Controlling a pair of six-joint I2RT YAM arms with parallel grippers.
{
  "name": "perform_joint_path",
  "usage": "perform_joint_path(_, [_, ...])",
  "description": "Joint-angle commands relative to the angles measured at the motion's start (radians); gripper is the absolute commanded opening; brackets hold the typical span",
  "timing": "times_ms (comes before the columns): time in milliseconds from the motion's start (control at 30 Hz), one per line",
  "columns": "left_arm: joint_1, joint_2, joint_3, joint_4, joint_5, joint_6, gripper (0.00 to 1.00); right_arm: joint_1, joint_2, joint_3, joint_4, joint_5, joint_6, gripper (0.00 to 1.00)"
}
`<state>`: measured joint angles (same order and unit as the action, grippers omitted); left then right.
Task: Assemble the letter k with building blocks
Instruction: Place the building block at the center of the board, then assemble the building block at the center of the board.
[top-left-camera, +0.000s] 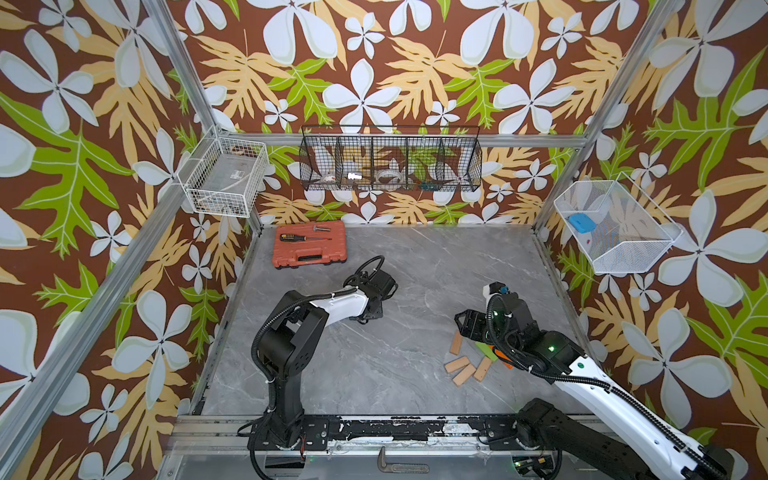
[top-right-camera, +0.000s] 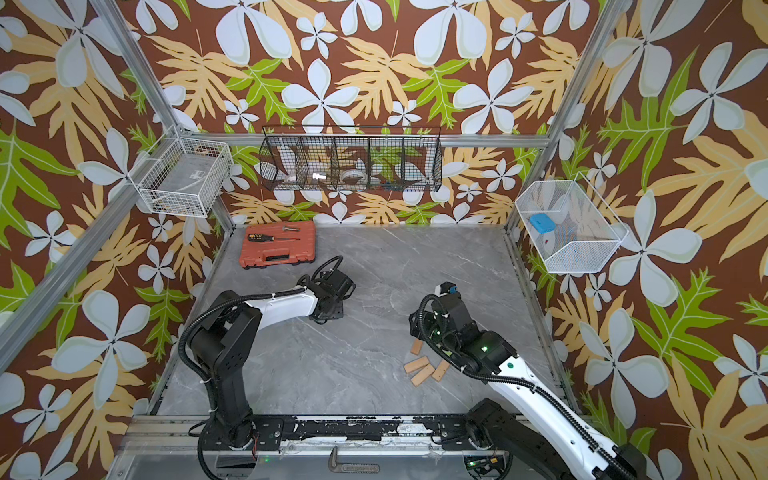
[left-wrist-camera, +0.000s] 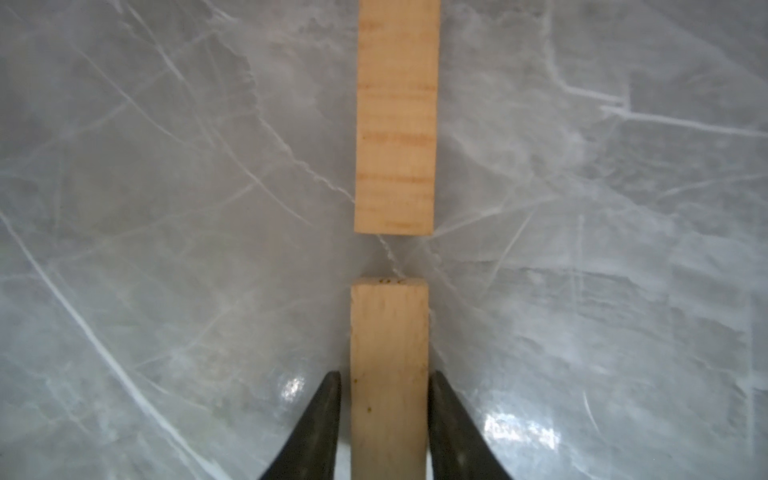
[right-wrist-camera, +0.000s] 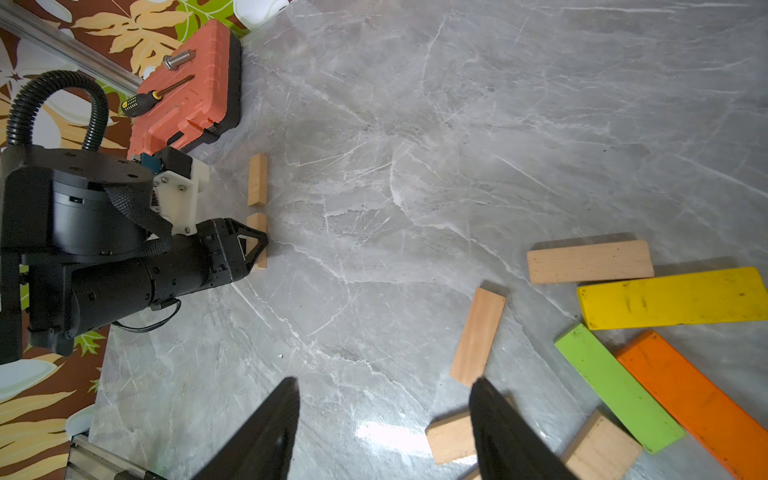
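I view the left gripper (left-wrist-camera: 384, 376) straddling a wooden plank (left-wrist-camera: 389, 332), jaws slightly apart from it, aligned with a second plank (left-wrist-camera: 395, 116); right gripper (right-wrist-camera: 384, 411) spread, empty.

Table (top-left-camera: 415, 291) middle open, tool case (top-left-camera: 309, 245) fills far left corner, blocks (top-left-camera: 456, 364) clutter right side
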<state>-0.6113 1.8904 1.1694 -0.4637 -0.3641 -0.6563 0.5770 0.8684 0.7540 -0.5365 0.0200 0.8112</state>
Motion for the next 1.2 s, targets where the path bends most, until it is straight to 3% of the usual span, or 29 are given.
perform_joint_path(0, [0.002, -0.015, -0.001, 0.008, 0.004, 0.01, 0.46, 0.0, -0.002, 0.008, -0.004, 0.009, 0.011, 0.67])
perform_joint_path(267, [0.002, -0.159, -0.017, 0.011, 0.042, 0.021, 0.61, 0.0, 0.003, 0.013, -0.004, 0.011, 0.013, 0.67])
perform_joint_path(400, [0.002, -0.247, -0.071, -0.005, 0.038, -0.016, 0.62, 0.0, 0.004, 0.01, 0.0, 0.011, 0.013, 0.67])
perform_joint_path(700, [0.002, -0.219, -0.146, 0.055, 0.134, -0.036, 0.56, 0.0, 0.008, 0.001, 0.007, -0.003, 0.016, 0.67])
perform_joint_path(1167, [0.003, -0.094, -0.081, 0.039, 0.065, 0.024, 0.37, 0.0, -0.002, 0.004, -0.002, 0.006, 0.026, 0.67])
